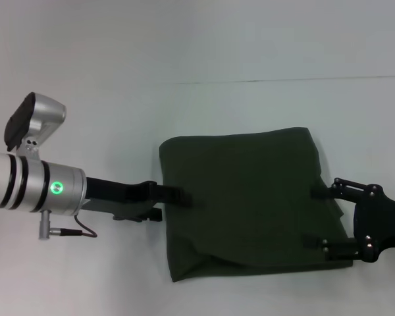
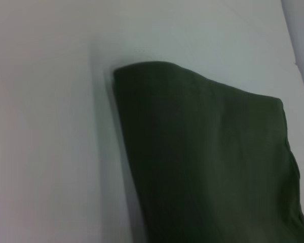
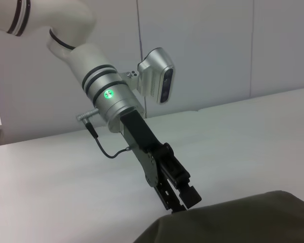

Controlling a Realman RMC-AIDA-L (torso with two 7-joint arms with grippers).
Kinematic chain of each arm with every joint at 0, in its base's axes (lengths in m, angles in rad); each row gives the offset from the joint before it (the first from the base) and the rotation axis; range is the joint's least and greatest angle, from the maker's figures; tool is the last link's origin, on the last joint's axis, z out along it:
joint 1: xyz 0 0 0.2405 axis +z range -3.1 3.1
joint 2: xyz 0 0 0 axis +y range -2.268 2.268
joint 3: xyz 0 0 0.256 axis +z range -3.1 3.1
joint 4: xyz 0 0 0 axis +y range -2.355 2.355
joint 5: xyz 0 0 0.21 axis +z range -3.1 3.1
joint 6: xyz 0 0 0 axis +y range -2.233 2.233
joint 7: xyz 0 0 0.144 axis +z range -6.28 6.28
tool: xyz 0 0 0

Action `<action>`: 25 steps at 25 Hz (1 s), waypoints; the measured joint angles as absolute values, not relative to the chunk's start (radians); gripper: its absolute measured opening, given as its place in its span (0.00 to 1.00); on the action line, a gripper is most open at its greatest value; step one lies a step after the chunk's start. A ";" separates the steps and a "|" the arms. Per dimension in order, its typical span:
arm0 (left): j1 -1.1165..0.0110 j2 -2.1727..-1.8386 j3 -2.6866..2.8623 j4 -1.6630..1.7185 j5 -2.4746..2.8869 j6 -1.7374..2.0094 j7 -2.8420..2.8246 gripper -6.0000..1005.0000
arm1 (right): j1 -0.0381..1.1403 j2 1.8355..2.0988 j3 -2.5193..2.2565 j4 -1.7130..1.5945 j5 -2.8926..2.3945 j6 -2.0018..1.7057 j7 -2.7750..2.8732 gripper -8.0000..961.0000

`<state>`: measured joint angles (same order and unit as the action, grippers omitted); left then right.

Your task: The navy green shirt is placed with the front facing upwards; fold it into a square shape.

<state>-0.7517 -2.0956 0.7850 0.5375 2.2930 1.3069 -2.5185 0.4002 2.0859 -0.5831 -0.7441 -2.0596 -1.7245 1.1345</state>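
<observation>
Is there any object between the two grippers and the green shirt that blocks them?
Nothing visible does. The left gripper is already at the left edge of the folded navy green shirt, and the right gripper at its right edge, fingers spread over the cloth.

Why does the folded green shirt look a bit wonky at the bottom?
The navy green shirt is nearly square, but its near edge is uneven: an under layer pokes out below the top fold. The left gripper and right gripper sit at its side edges.
</observation>
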 joint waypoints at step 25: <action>-0.765 -2.134 0.864 0.549 2.287 1.292 -2.500 0.45 | 0.396 2.088 -0.572 -0.766 -2.057 -1.719 1.157 0.98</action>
